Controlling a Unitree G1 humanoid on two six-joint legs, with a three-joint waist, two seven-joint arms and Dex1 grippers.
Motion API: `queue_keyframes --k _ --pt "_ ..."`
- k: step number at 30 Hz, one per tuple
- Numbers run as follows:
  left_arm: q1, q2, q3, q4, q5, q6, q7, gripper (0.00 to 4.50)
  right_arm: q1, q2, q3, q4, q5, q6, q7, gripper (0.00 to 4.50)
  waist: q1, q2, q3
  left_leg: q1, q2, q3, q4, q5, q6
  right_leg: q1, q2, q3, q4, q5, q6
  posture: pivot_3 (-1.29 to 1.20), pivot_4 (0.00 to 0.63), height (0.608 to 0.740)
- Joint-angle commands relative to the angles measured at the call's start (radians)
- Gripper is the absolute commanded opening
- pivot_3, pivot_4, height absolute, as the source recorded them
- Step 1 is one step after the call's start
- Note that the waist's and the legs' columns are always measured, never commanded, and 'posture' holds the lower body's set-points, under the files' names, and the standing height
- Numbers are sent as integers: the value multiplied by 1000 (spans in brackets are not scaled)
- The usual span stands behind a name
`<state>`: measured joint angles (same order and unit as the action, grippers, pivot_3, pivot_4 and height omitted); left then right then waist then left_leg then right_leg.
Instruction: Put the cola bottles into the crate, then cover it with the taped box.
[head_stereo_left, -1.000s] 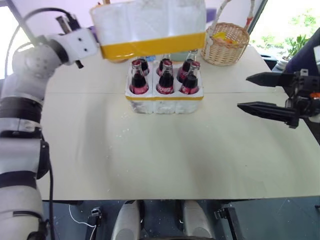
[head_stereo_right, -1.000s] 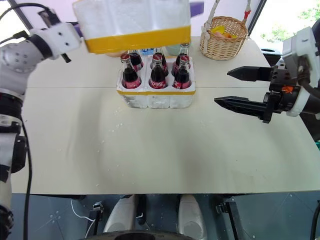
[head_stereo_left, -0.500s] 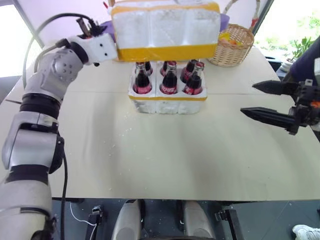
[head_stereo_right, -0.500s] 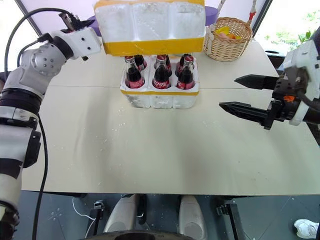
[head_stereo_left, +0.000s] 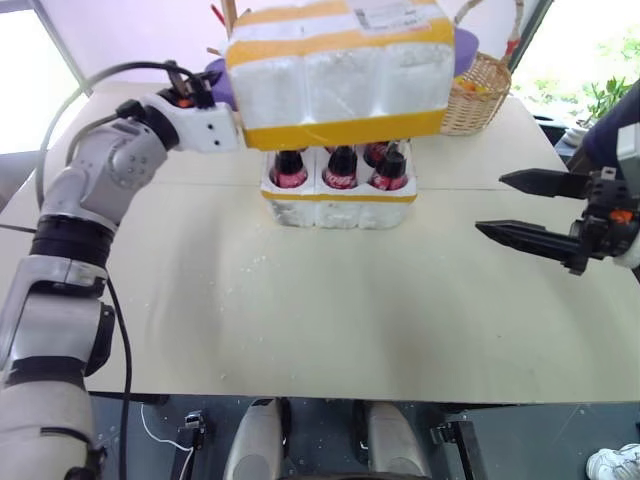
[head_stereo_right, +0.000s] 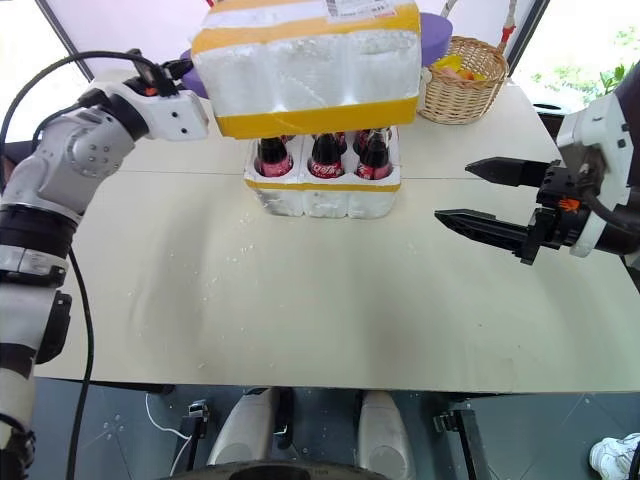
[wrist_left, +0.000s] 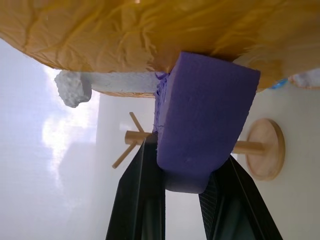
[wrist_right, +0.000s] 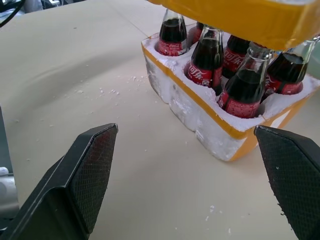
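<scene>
The cola bottles (head_stereo_right: 324, 157) stand in the wells of the crate (head_stereo_right: 322, 193), which sits on the far middle of the table (head_stereo_right: 320, 300). Their necks and caps are hidden behind the lower rim of the taped box (head_stereo_right: 305, 65), which I hold in the air directly over them, its open side down and its shipping label (head_stereo_right: 352, 9) on top. The box sits slightly tilted, and its lower edge overlaps the bottle tops.

My left gripper (wrist_left: 182, 175) is clamped tight on a purple foam handle (wrist_left: 202, 125) fixed to the box's yellow-taped side. My right gripper (head_stereo_right: 487, 197) hangs over the table to the right of the crate, well apart from it, fingers spread wide and holding nothing.

A wicker basket (head_stereo_right: 462, 82) stands behind the box on the right.
</scene>
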<state>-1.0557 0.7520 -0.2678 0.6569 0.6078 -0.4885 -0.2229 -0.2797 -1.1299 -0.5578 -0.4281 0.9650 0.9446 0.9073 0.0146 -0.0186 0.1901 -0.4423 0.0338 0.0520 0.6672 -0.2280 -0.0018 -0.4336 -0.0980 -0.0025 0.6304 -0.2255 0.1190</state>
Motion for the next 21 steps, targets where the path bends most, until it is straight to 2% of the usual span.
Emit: queue_keyframes --k 1,6,11,14,19,21 --pt "-5 -31 -23 -7 30 2 34 529 -11 1 -17 -14 9 -21 -3 4500 -1 0 0 0 0 0 0 0 0 0 0 0 0 0 0 0 150 740" --pt "-31 -43 -63 35 99 -21 92 529 -14 2 -15 -18 15 -17 -11 4500 -1 0 0 0 0 0 0 0 0 0 0 0 0 0 0 0 150 740" --pt "44 -13 -78 37 116 -30 98 529 -4 13 -27 -27 22 -14 -23 4500 -1 0 0 0 0 0 0 0 0 0 0 0 0 0 0 0 150 740" --pt "81 5 -71 19 113 -38 104 1728 0 23 -21 -30 20 -18 -28 4500 -2 0 0 0 0 0 0 0 0 0 0 0 0 0 0 0 150 740" --pt "99 43 -59 -16 131 -95 147 4365 -23 36 10 -19 22 -21 -36 4500 -2 0 0 0 0 0 0 0 0 0 0 0 0 0 0 0 150 740" --pt "112 64 -43 -28 105 -139 150 4442 -32 41 26 -15 19 -24 -37 4500 -2 0 0 0 0 0 0 0 0 0 0 0 0 0 0 0 150 740"
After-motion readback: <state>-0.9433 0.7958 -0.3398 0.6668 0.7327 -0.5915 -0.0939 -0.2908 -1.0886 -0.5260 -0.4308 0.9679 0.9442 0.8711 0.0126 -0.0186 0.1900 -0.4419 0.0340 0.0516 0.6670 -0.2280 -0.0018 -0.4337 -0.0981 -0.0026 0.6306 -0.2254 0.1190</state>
